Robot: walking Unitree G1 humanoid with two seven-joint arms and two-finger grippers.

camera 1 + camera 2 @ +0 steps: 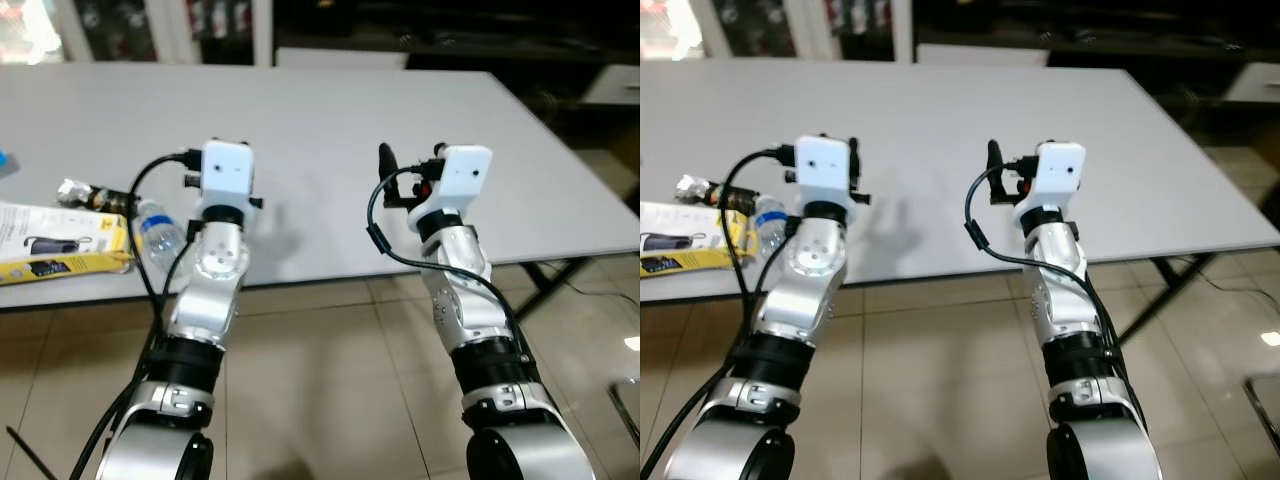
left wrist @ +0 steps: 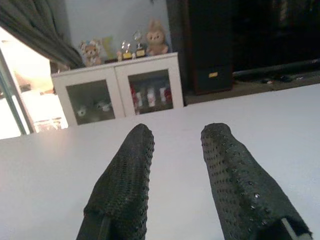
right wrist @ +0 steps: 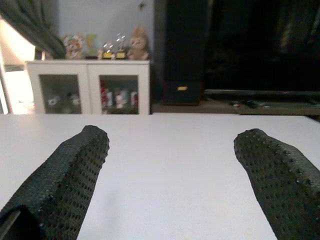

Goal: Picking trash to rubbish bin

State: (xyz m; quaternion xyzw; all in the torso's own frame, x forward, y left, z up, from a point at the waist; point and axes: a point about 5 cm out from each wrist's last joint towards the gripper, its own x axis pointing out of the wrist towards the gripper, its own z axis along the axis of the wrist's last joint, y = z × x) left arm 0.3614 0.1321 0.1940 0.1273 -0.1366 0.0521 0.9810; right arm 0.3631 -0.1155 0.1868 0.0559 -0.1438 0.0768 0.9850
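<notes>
Trash lies at the left end of the white table point(image 1: 330, 110): a clear plastic bottle point(image 1: 155, 232), a yellow and white box point(image 1: 60, 243) and a small crumpled dark wrapper point(image 1: 95, 195). My left gripper point(image 2: 177, 137) is raised over the table's near edge just right of the bottle, open, with nothing between its fingers point(image 2: 127, 165). My right gripper point(image 3: 175, 137) is held over the table's middle, wide open and empty; one black finger point(image 1: 386, 158) sticks up beside its wrist camera. Both point across the table top.
A blue object point(image 1: 5, 163) peeks in at the table's far left edge. Beyond the table stand a white glass-door cabinet point(image 2: 120, 90) and dark furniture point(image 3: 240, 60). Black table legs point(image 1: 545, 285) cross the tiled floor point(image 1: 330, 380) on the right.
</notes>
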